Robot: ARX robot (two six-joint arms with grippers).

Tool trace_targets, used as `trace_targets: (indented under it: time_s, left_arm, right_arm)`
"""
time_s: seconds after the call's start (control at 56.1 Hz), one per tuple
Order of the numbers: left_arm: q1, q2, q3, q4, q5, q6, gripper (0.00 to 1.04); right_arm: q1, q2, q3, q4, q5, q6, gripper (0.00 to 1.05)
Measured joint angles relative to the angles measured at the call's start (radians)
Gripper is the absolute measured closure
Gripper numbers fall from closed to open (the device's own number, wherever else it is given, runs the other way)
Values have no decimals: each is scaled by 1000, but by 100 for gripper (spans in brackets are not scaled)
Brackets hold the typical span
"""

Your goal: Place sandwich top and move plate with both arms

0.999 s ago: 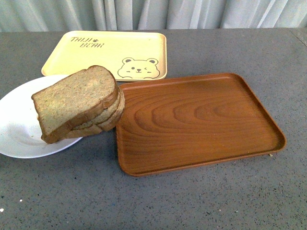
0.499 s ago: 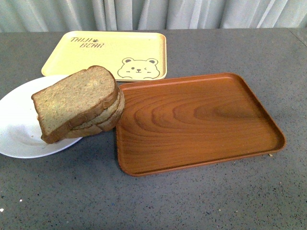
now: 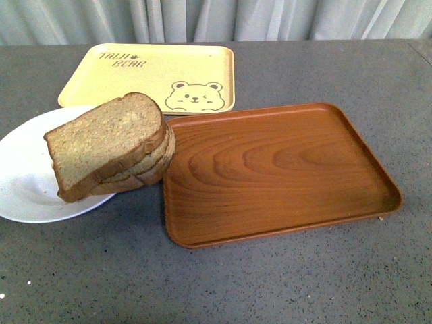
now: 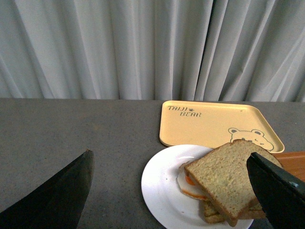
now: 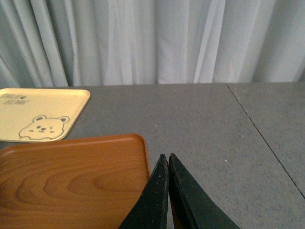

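While the speckled, dark-crusted sandwich top (image 3: 104, 138) lies tilted on the smooth round plate (image 3: 23, 182), at 9 o'clock of the wood-grain tray (image 3: 270, 169), only my left wrist view reveals egg (image 4: 187, 182) underneath. My left hand (image 4: 169, 157) gapes released; my right hand (image 5: 167, 155) is clenched on nothing.

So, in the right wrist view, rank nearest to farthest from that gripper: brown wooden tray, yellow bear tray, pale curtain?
1. Brown wood-grain tray, just beside the right gripper.
2. Yellow bear-print tray, beyond it, farther back.
3. Pale curtain, at the very back.
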Motion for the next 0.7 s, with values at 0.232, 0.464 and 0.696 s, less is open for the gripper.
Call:
trace_targets:
  time_s: [0.232,0.464,0.696]
  left_arm:
    - [0,0,0,0,0,0,9]
    - [0,0,0,0,0,0,9]
    - [0,0,0,0,0,0,9]
  right_arm:
    - [-9,-164,0,-142,-5,0,103]
    - [-9,-301,-1,-267,-6,0,103]
    - [-9,-409,-1,-372,-5,0,103]
